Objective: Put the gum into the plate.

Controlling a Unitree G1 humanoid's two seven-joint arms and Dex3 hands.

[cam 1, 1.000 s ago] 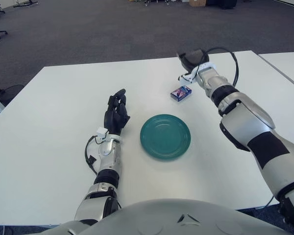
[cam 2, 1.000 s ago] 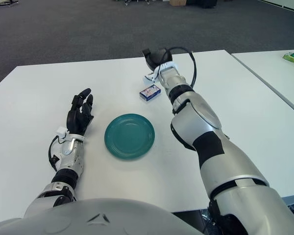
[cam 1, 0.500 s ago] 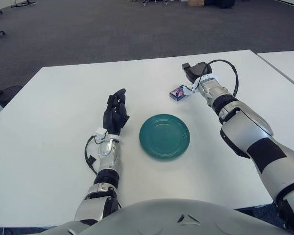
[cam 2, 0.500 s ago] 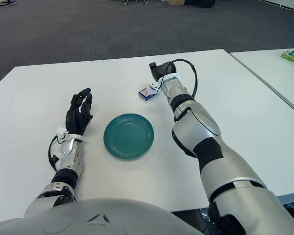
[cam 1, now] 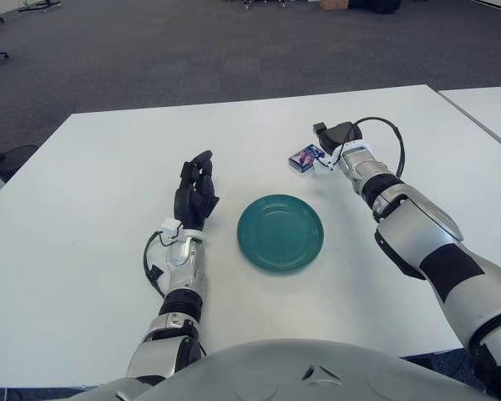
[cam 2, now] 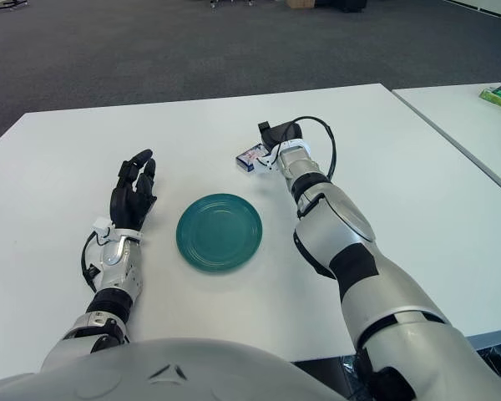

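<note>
A white bench (cam 1: 83,276) carries a round teal plate (cam 1: 280,232), which lies flat near the middle, in front of the robot. The gum (cam 1: 306,158), a small blue packet with a lighter printed face, lies on the bench beyond the plate and a little to its right, well apart from the plate's rim. The right hand (cam 1: 332,140) reaches out over the far part of the bench and sits just beside the gum on its right side; its dark fingers are bunched close to the packet's right end, but the views do not show whether they touch or clasp it, so I cannot tell if this hand is closed or loose. A black cable (cam 1: 382,127) loops from the right wrist over the forearm. The left hand (cam 1: 194,193) shows to the left of the plate, near it but not touching it, with its black fingers stretched out straight, pointing away from the robot, and holding nothing. Its forearm runs back toward the robot's body along the bench. A second white table (cam 1: 491,109) stands to the right, separated by a narrow gap, and grey carpet (cam 1: 192,50) covers the floor beyond.
</note>
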